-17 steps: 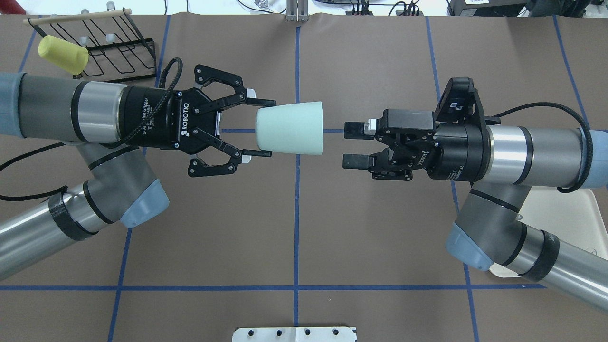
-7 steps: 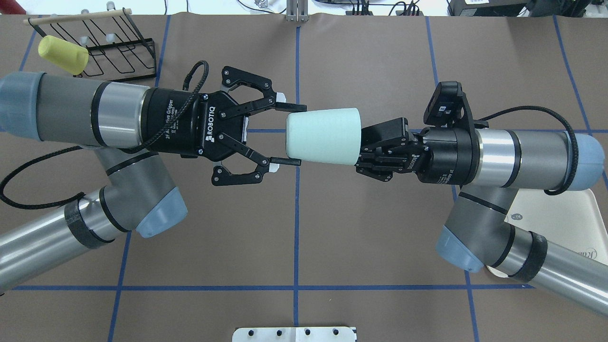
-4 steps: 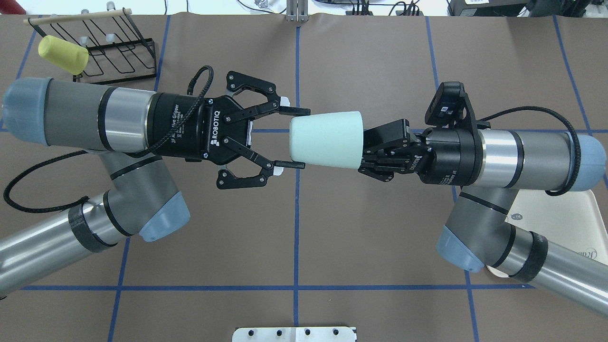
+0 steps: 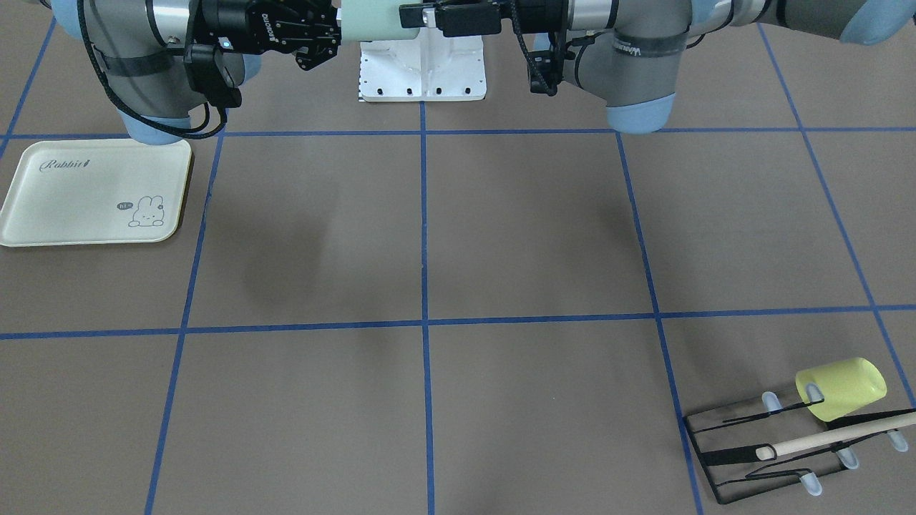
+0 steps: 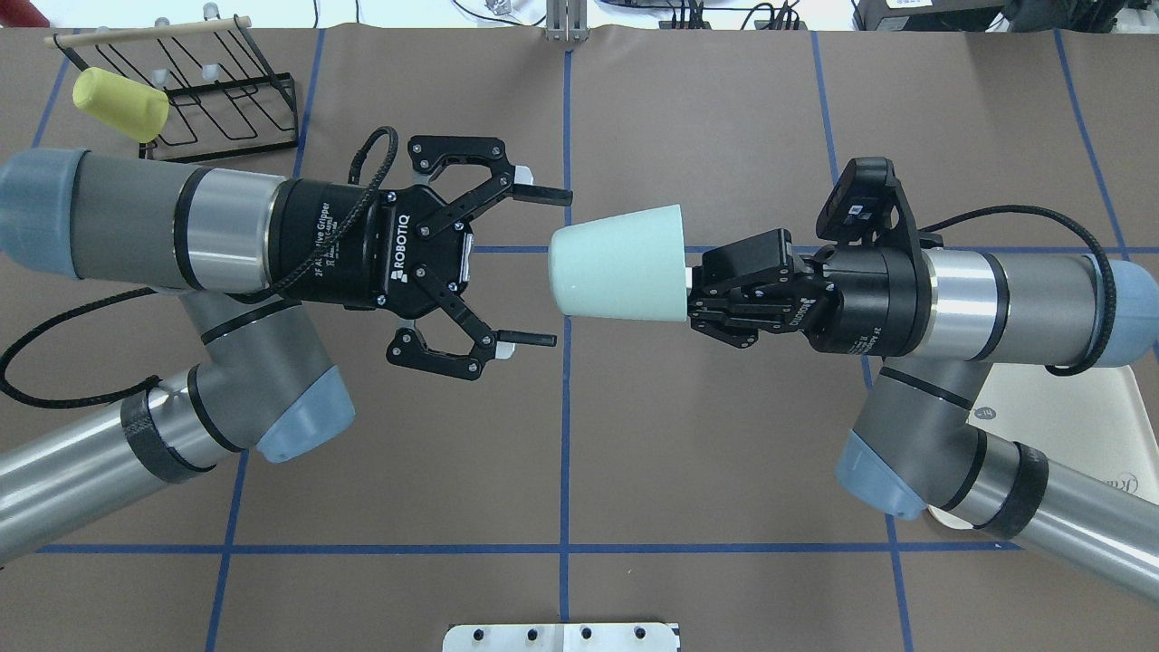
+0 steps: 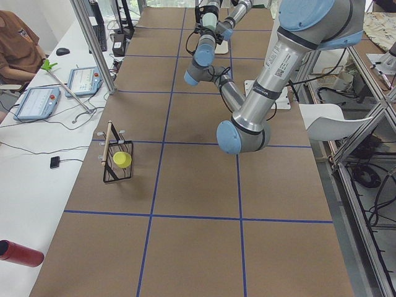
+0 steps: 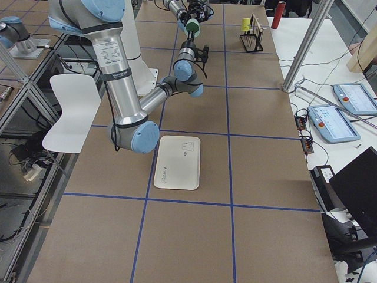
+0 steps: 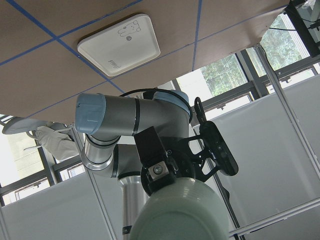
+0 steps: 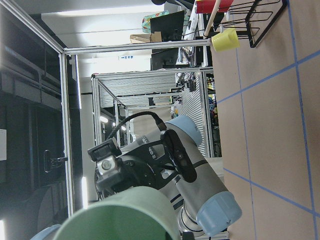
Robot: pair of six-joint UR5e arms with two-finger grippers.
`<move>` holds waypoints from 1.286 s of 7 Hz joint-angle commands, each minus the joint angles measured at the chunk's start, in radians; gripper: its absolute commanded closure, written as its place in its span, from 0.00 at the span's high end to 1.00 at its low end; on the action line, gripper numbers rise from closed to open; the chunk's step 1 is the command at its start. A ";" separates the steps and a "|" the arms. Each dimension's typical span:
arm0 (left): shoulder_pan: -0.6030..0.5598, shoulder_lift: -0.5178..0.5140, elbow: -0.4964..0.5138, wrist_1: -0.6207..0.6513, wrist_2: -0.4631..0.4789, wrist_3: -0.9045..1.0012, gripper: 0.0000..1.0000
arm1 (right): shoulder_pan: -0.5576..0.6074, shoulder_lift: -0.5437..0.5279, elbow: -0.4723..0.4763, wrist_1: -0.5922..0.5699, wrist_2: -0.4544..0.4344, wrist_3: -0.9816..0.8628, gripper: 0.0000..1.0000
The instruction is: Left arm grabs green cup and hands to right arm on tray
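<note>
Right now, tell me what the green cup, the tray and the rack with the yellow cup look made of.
The green cup: likely plastic with a satin finish, going by its smooth, even mint colour and thin wall.
The tray: probably plastic or melamine, slightly glossy, with a moulded rounded rim and a printed rabbit.
The rack: thin black wire, seemingly coated metal, with a pale wooden-looking dowel across it.

green cup [image 9: 122, 216] close, left arm [image 9: 197, 175] beyond

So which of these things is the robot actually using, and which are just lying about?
Part of the job:
green cup, gripped by the right hand
left hand, open
tray

Just lying about:
yellow cup
wire rack
</note>
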 commanded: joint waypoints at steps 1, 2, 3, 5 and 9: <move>-0.003 0.073 -0.057 -0.001 -0.005 0.000 1.00 | 0.007 -0.007 0.002 0.004 -0.002 0.010 0.00; -0.047 0.092 -0.056 0.007 -0.042 0.023 1.00 | 0.028 -0.025 0.000 0.002 -0.002 0.024 0.00; -0.095 0.098 -0.057 0.075 -0.132 0.139 1.00 | 0.051 -0.054 -0.007 -0.007 0.000 0.015 0.00; -0.152 0.098 -0.056 0.246 -0.221 0.352 1.00 | 0.126 -0.088 -0.067 -0.013 0.082 -0.003 0.00; -0.264 0.115 -0.057 0.609 -0.309 0.813 1.00 | 0.319 -0.140 -0.198 -0.150 0.426 -0.124 0.00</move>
